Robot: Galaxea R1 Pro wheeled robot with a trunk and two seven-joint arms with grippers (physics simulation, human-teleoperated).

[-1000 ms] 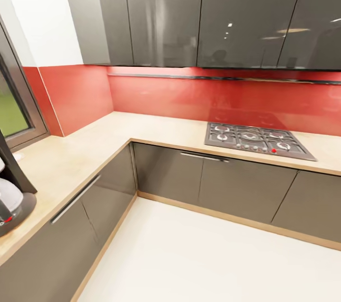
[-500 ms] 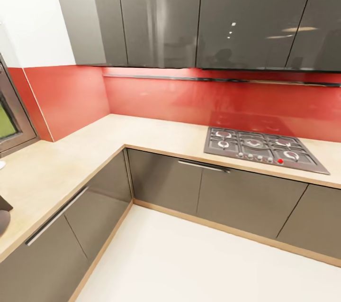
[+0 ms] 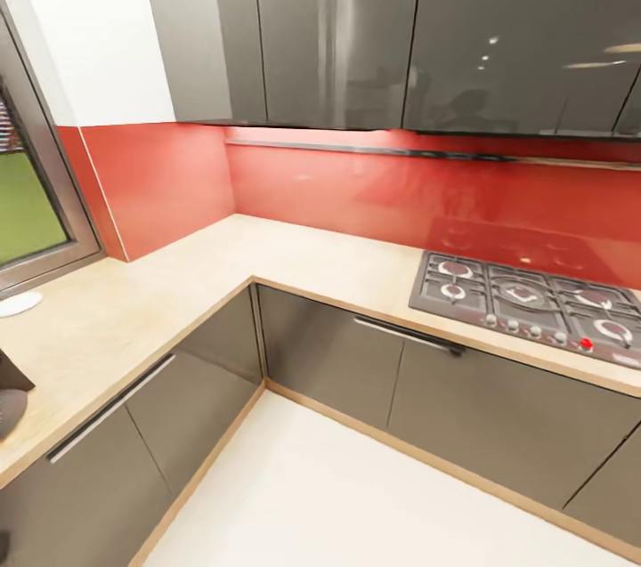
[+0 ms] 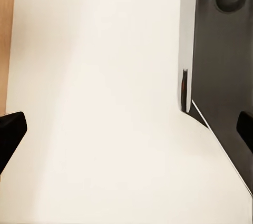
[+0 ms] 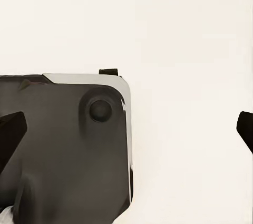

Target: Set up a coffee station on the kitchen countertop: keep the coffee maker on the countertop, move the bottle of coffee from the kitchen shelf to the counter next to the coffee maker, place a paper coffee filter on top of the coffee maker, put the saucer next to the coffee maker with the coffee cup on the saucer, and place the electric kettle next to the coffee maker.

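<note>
At the head view's far left, a dark edge of the coffee maker (image 3: 9, 393) sits on the counter (image 3: 116, 318), with a white saucer (image 3: 18, 303) beyond it below the window (image 3: 27, 202). Farther right, the hob (image 3: 534, 307) lies under grey cabinets (image 3: 356, 24). Both wrist views look down at the pale floor (image 4: 105, 103); the left gripper (image 4: 126, 132) and right gripper (image 5: 126, 129) have fingertips spread wide, holding nothing.

Hob (image 3: 534, 307) on countertop (image 3: 178, 300) right of window (image 3: 27, 202).
</note>
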